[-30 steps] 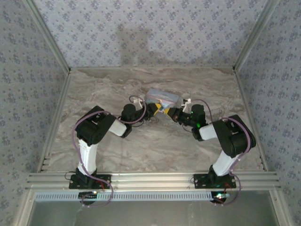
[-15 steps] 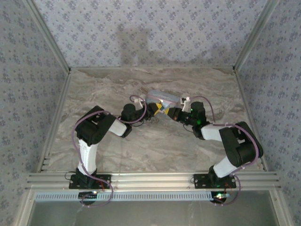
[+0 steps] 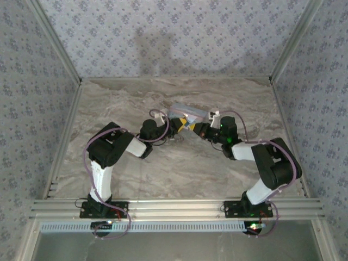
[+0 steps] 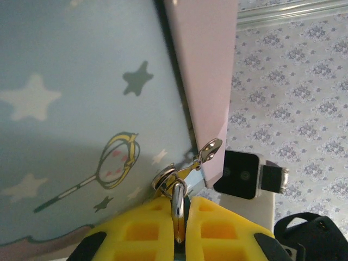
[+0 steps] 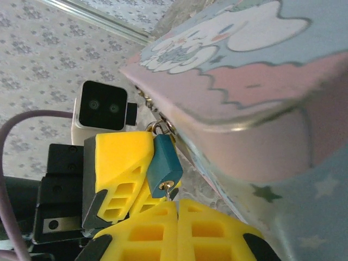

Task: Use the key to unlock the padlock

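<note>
The padlock (image 5: 163, 164), small and teal, hangs by its silver shackle (image 4: 178, 202) from the latch (image 4: 209, 150) of the pale blue cartoon tin (image 4: 81, 109). My left gripper (image 4: 182, 200) is shut on the padlock, its yellow fingers (image 5: 122, 157) pressed against the lock's side. The key (image 5: 173, 192), a thin silvery sliver, sticks in the keyhole at the lock's bottom end. My right gripper (image 5: 176, 203) is shut on the key right below the lock. In the top view both grippers (image 3: 185, 126) meet at the tin's (image 3: 189, 112) near edge.
The tin lies near the middle of the marbled table (image 3: 174, 168), towards the back. Patterned walls (image 3: 163, 38) and aluminium posts close the table in on three sides. The left wrist camera (image 5: 102, 106) sits close to the tin's pink rim (image 5: 261, 87).
The right arm's elbow has swung outward to the right and its wrist has turned, with the gripper staying at the lock. The left arm has held still.
</note>
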Robot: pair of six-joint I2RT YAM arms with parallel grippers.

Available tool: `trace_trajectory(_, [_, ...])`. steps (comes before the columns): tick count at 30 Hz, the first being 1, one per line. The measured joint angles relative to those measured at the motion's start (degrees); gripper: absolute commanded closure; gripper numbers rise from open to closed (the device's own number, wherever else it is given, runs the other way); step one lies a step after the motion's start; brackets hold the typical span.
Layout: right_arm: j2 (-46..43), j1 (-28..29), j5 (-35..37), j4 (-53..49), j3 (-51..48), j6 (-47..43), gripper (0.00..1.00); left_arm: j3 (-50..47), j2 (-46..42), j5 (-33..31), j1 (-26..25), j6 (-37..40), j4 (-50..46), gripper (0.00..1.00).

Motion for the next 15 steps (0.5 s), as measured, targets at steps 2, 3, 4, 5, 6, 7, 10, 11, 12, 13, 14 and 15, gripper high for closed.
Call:
trace_trajectory(2, [-1.92,0.81,2.25,-2.86,0.17,-2.93,1.0,0.0,0.0,0.11,0.02,-0.02,0.33,1.0])
trace_trajectory(3, [-2.64,1.05,3.1,-4.09,0.22,-4.42,1.0,0.0,0.0,0.39,0.0,-0.02,0.44,1.0])
trace_trajectory(4, [-3.08,1.18,3.69,-5.01,0.26,-5.79,1.0,0.0,0.0,0.52,0.0,-0.02,0.46,1.0])
trace_trajectory(5, [-3.43,1.33,4.17,-6.01,0.37,-7.08,1.0,0.0,0.0,0.68,-0.02,-0.02,0.42,1.0])
trace_trajectory(6, [-3.78,1.55,4.72,-6.97,0.48,-8.39,1.0,0.0,0.0,0.83,-0.04,-0.02,0.37,1.0])
trace_trajectory(7, [-4.24,1.77,5.25,-7.91,0.52,-9.94,1.0,0.0,0.0,0.96,-0.04,0.0,0.31,1.0])
trace_trajectory(10, [-5.55,2.27,6.67,-11.06,1.18,-13.86,1.0,0.0,0.0,1.31,-0.11,0.0,0.31,1.0])
trace_trajectory(11, [-5.81,2.32,6.78,-11.65,1.36,-14.67,1.0,0.0,0.0,1.36,-0.11,-0.02,0.35,1.0])
trace_trajectory(12, [-5.97,2.32,6.84,-12.11,1.44,-15.28,1.0,0.0,0.0,1.36,-0.13,-0.02,0.44,1.0])
trace_trajectory(13, [-5.99,2.29,6.82,-12.24,1.49,-15.65,1.0,0.0,0.0,1.36,-0.15,-0.02,0.42,1.0])
trace_trajectory(14, [-5.99,2.25,6.62,-12.35,1.49,-15.76,1.0,0.0,0.0,1.38,-0.15,0.0,0.42,1.0])
trace_trajectory(15, [-5.99,2.25,6.43,-12.39,1.51,-15.76,1.0,0.0,0.0,1.44,-0.17,-0.02,0.39,1.0])
